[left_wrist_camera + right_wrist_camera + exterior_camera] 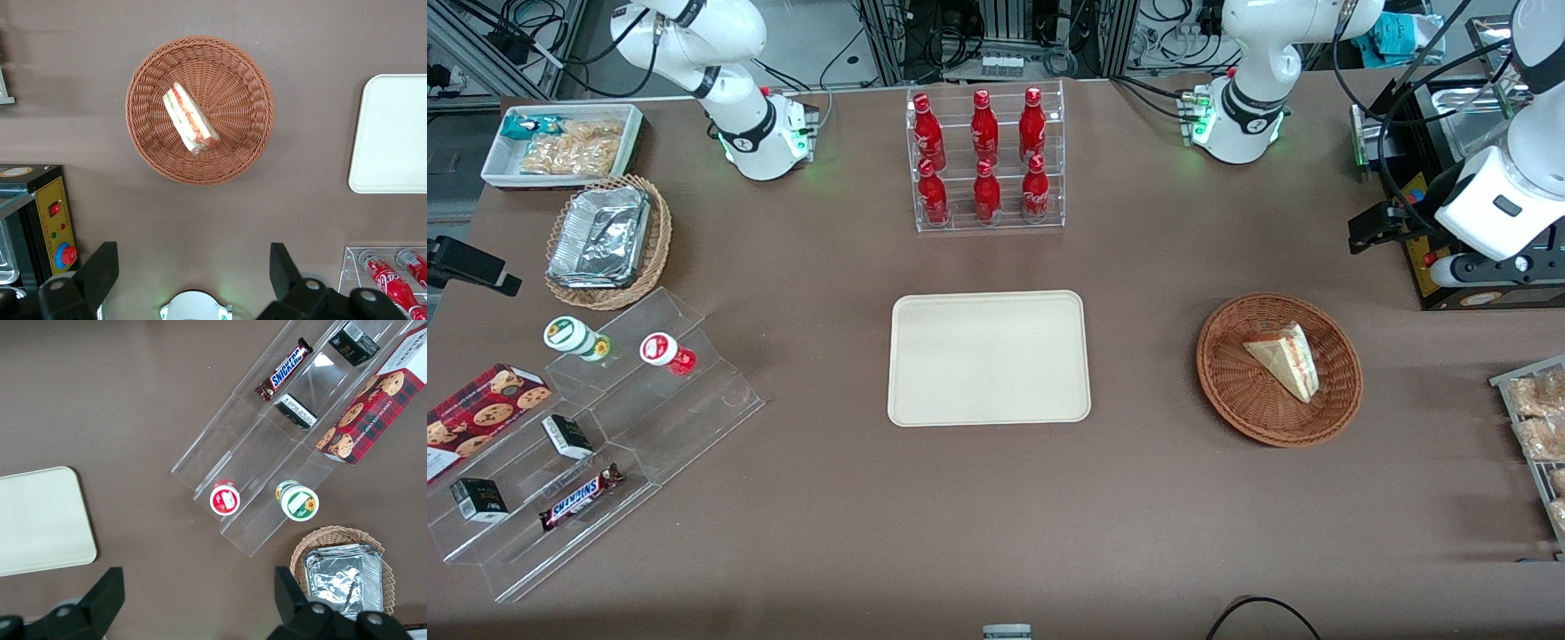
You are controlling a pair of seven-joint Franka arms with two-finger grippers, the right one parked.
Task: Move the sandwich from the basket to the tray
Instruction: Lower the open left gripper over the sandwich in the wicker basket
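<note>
Gripper [193, 267] hangs high with fingers spread wide, holding nothing. Well below it the sandwich [189, 117] lies in the basket [153, 150]; the tray [393, 133] sits apart sideways. Risk: descending off-centre could catch the sloped wicker rim or crush the soft wedge.

The candy bar [580, 497] on the clear stepped stand [649, 427] reads "SNICKERS". The "Coca-Cola" label on a red bottle is also legible.
</note>
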